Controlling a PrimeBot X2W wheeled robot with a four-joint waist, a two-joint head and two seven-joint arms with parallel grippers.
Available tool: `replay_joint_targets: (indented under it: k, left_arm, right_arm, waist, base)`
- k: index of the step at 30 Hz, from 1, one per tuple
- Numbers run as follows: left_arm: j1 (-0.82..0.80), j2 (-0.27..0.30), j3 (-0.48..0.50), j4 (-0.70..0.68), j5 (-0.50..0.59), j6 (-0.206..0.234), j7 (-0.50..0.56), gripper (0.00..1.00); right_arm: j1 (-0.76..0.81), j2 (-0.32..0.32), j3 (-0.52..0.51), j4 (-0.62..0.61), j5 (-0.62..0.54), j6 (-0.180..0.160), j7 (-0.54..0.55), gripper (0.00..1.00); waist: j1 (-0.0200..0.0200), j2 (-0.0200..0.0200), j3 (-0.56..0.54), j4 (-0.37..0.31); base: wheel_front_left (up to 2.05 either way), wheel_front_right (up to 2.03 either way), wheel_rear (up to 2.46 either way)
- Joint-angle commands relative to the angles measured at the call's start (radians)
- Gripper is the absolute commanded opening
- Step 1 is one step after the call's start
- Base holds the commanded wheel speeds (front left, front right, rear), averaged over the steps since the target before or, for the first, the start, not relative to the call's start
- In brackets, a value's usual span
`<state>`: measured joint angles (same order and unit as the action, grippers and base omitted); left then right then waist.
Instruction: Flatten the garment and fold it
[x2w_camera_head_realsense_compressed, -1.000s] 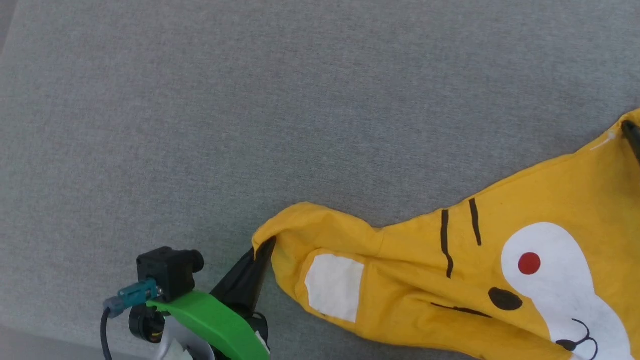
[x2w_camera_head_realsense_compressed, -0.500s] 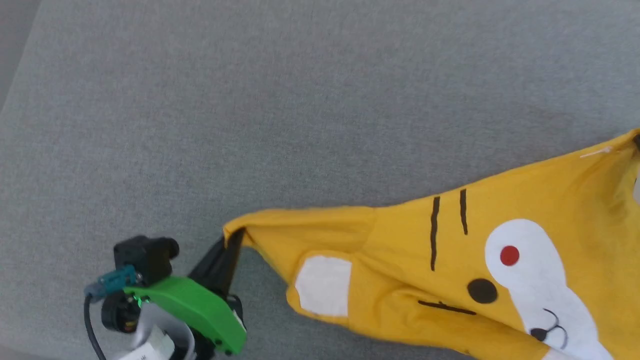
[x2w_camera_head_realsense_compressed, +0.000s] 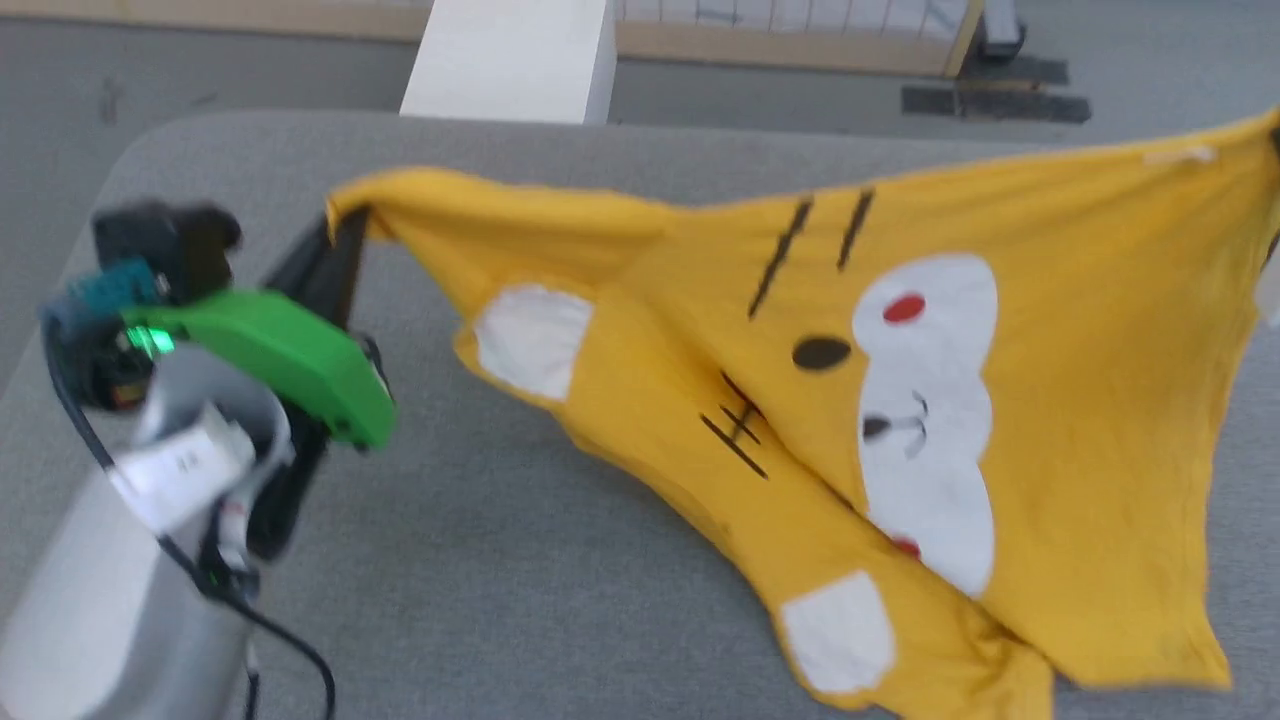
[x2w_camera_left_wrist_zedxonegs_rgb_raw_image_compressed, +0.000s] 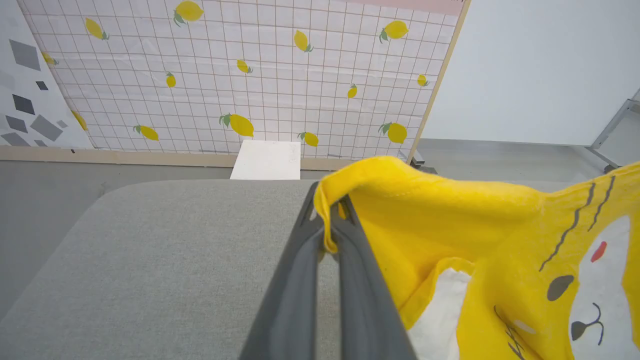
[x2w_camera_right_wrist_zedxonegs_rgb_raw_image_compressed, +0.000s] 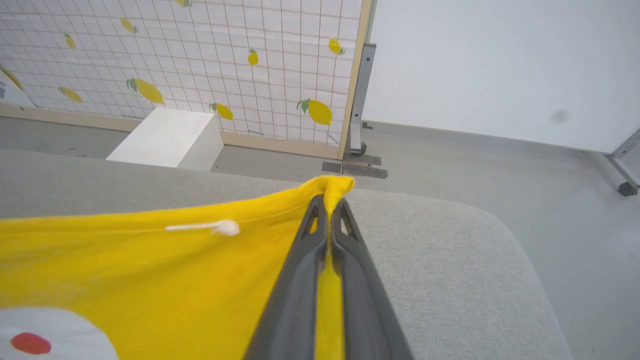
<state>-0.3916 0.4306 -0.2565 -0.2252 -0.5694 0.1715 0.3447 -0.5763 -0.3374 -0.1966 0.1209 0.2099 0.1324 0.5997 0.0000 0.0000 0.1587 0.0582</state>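
We hold the garment (x2w_camera_head_realsense_compressed: 1080, 380) stretched above the grey table (x2w_camera_head_realsense_compressed: 500, 580): left gripper (x2w_camera_head_realsense_compressed: 345, 222) clamped on one yellow corner, right gripper (x2w_camera_right_wrist_zedxonegs_rgb_raw_image_compressed: 328, 202) clamped on the other; its lower part reaches the table.

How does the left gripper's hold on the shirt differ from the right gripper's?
The left gripper pinches a bunched fold of the garment only at its tips, with its fingers gapped below. The right gripper has cloth running down between its closed fingers. Both are shut on it, holding its top edge up.
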Motion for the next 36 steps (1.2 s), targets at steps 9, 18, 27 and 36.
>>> replay_joint_targets:
  k: [9,18,27,36]
  left_arm:
    - [-0.383,0.035,0.002,0.147,0.059,-0.031,0.081,0.00]
    - [-0.645,0.058,-0.011,0.298,0.109,-0.047,0.140,0.00]
    - [-0.828,0.052,-0.026,0.410,0.117,-0.045,0.226,0.00]
    - [-1.076,-0.022,-0.069,0.538,0.212,-0.006,0.123,0.00]
  right_arm:
    - [-0.228,0.006,0.109,0.034,-0.032,-0.002,-0.044,0.00]
    - [-0.412,0.038,0.236,0.139,-0.041,-0.002,-0.043,0.00]
    - [-0.524,0.045,0.279,0.185,-0.015,-0.002,0.021,0.00]
    - [-0.683,0.047,0.289,0.243,-0.067,-0.002,0.054,0.00]
  waist:
    - [0.0000,0.0000,-0.125,-0.093]
    - [0.0000,0.0000,-0.172,-0.140]
    - [0.0000,0.0000,-0.128,-0.165]
    - [0.0000,0.0000,0.093,-0.176]
  base:
    - [0.00,0.00,0.00]
    - [0.00,0.00,0.00]
    - [0.00,0.00,0.00]
    - [0.00,0.00,0.00]
